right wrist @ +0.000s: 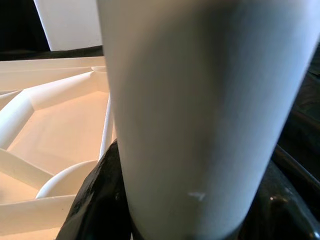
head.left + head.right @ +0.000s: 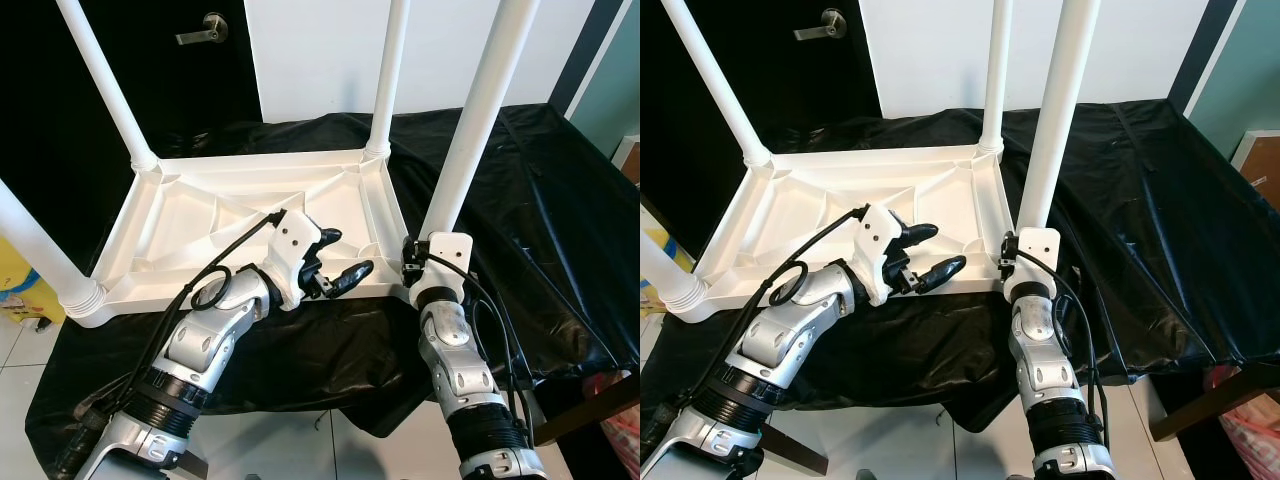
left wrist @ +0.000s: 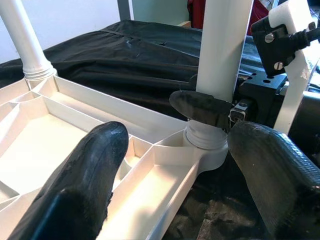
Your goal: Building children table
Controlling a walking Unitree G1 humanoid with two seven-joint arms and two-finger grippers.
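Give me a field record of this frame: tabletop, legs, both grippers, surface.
tabletop: white plastic tabletop, upside down, ribbed underside up
legs: four white legs standing up from its corners
near-right leg: near-right leg seated in its corner socket
right gripper: right gripper closed around the near-right leg just above the socket
left gripper: left gripper open, over the tabletop's near edge, beside that leg, holding nothing
surface: black plastic sheet under the tabletop
background: dark door with a lever handle
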